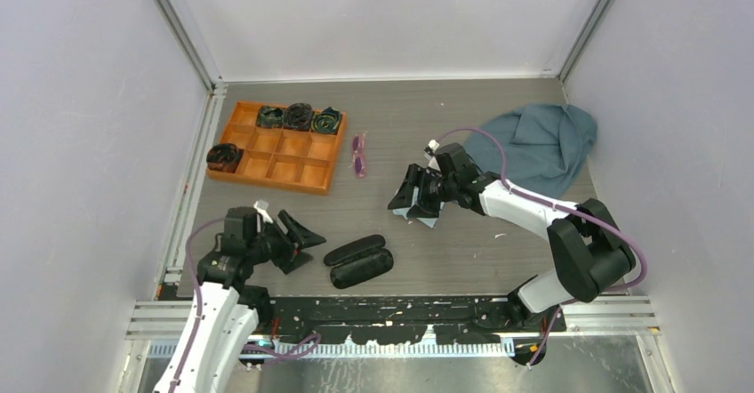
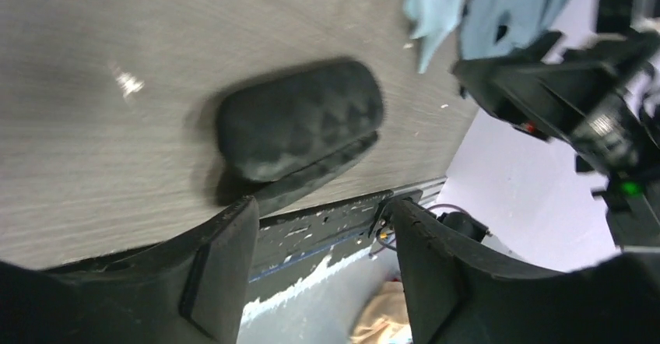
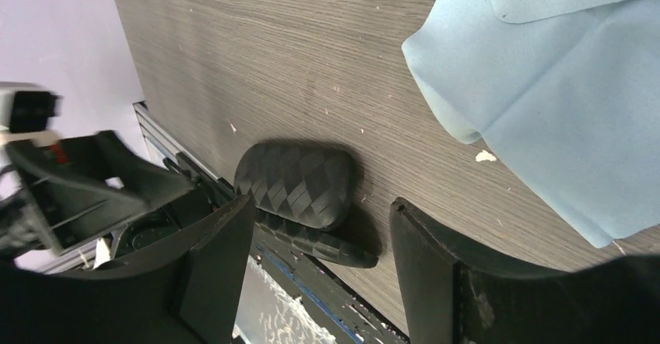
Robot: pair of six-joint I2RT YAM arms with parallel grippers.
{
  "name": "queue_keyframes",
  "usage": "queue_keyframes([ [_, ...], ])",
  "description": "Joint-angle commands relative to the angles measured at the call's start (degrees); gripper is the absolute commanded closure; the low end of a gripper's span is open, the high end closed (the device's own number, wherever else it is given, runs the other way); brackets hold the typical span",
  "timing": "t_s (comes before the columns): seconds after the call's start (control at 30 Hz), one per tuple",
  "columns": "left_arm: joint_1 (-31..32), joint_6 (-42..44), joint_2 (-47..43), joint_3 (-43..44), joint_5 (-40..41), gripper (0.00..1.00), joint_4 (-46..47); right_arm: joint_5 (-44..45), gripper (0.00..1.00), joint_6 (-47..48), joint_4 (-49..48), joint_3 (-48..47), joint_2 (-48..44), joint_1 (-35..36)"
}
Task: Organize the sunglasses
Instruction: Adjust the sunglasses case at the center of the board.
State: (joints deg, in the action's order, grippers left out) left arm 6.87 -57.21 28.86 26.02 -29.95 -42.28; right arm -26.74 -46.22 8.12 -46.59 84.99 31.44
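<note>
The sunglasses (image 1: 358, 155), a thin purple-pink folded pair, lie on the table just right of the orange tray (image 1: 277, 172). No gripper is touching them. A black oblong case (image 1: 358, 260) lies near the front edge, also seen in the left wrist view (image 2: 300, 126) and the right wrist view (image 3: 300, 184). My left gripper (image 1: 307, 245) (image 2: 321, 208) stands open just left of the case, with nothing between its fingers. My right gripper (image 1: 411, 213) (image 3: 323, 204) hangs open and empty above the table, behind and to the right of the case.
The orange tray holds dark rolled items (image 1: 299, 116) in its back row and one at its left. A large blue-grey cloth (image 1: 538, 144) (image 3: 545, 87) lies at the back right. The enclosure walls stand close on both sides.
</note>
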Motion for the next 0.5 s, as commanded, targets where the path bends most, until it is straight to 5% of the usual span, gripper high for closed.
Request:
queue_keyframes([
  [0.0,0.2,-12.0,-1.4,-8.5,-1.5,0.32,-1.1,0.7,0.3,2.1,0.4,-0.5,-1.4,0.2],
  [0.23,0.2,-16.9,-3.8,-13.2,1.7,0.2,-0.2,1.0,0.3,2.4,0.7,-0.1,-2.4,0.1],
  [0.47,0.2,-23.9,-5.0,-21.5,-1.9,0.2,9.7,0.1,0.3,2.2,0.4,-0.5,-2.3,0.1],
])
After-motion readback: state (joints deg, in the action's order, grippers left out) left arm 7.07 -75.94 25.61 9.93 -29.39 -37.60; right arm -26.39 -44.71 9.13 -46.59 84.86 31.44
